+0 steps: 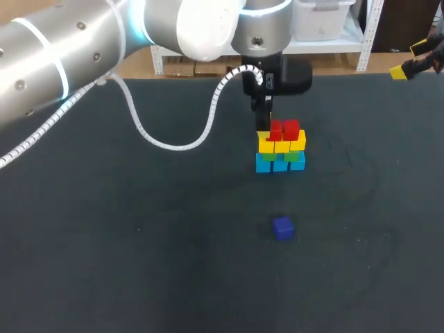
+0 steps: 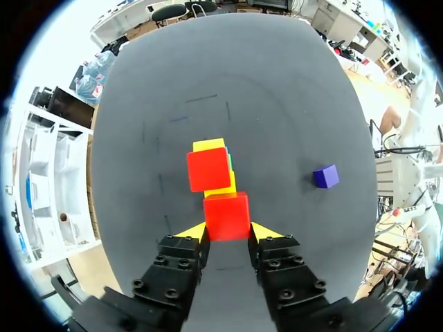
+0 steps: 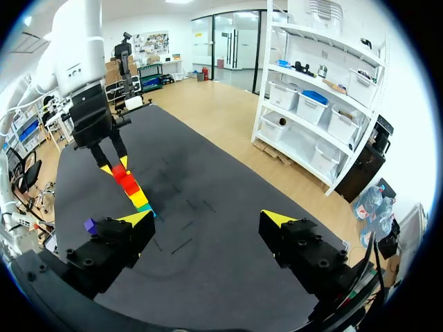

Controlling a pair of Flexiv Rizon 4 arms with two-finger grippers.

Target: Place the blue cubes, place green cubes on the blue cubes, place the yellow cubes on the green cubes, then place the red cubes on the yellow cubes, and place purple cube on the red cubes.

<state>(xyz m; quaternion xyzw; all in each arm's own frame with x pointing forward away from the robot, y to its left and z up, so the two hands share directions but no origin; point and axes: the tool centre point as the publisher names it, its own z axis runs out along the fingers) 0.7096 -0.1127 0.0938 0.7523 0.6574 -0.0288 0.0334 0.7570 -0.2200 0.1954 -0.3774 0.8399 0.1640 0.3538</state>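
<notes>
The left tool point(image 2: 227, 232) grips a red cube point(image 2: 226, 216) at the stack point(image 1: 280, 147), apparently on its yellow layer. It should open gently and lift straight up, without pushing the neighbouring red cube point(image 2: 208, 169).

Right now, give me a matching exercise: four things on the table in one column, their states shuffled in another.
1 purple cube
2 blue cubes
3 right pincer
4 one red cube

A open, empty
B gripped by left pincer
C bottom of stack
D alone, apart from stack

Pairs: 1-D, 2-C, 3-A, 4-B
</notes>
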